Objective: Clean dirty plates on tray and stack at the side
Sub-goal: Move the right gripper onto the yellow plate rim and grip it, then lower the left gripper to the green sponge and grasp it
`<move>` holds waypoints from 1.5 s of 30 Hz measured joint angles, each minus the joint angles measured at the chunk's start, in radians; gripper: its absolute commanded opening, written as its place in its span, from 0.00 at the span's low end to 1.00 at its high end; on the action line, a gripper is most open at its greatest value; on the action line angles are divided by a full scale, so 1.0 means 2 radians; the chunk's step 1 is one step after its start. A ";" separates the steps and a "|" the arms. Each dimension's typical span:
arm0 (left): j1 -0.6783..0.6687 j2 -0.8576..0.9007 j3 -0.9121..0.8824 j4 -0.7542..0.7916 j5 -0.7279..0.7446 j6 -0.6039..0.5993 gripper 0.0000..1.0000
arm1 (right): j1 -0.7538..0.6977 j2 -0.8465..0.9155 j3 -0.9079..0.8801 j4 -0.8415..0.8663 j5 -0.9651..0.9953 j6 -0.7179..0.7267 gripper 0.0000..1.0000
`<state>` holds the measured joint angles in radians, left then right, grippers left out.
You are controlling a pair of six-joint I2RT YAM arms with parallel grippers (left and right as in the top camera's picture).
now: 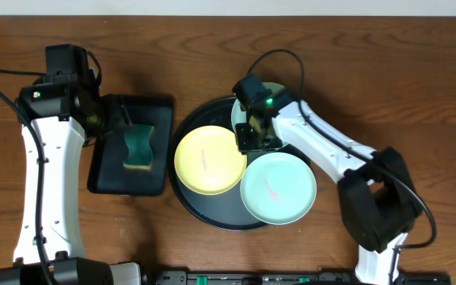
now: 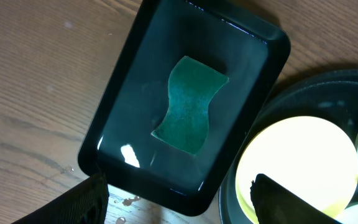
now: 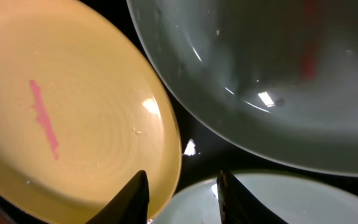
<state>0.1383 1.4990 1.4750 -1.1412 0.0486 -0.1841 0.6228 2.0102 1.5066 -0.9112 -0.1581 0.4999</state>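
Right hand (image 3: 182, 180), fingers parted and empty, hangs over the round tray (image 1: 190, 203) among its plates: yellow plate (image 1: 210, 160) at nine o'clock, mint plate (image 1: 278, 188) at five, second mint plate (image 1: 276, 88) at twelve. Left hand (image 2: 179, 182), fingers spread wide, hovers over the sponge (image 2: 190, 106) in the rectangular tray (image 2: 120, 118).

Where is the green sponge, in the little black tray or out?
In it. The sponge lies flat inside the small rectangular tray, within its raised rim.
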 measured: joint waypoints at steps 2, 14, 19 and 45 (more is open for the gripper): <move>0.000 0.000 0.000 0.000 0.000 0.000 0.74 | 0.005 0.007 0.000 0.008 0.001 0.002 0.30; 0.000 0.004 0.000 0.000 0.000 0.000 0.74 | 0.020 0.033 0.000 0.021 0.003 0.008 0.25; 0.000 0.021 0.000 0.000 0.000 0.000 0.74 | 0.020 0.036 0.000 0.028 0.005 0.007 0.14; 0.000 0.171 -0.019 0.047 0.005 0.038 0.52 | 0.020 0.052 0.002 0.043 0.005 0.012 0.01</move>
<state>0.1383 1.8412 1.4361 -1.0470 0.0586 -0.1085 0.6636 2.1139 1.5101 -0.8257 -0.1478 0.5240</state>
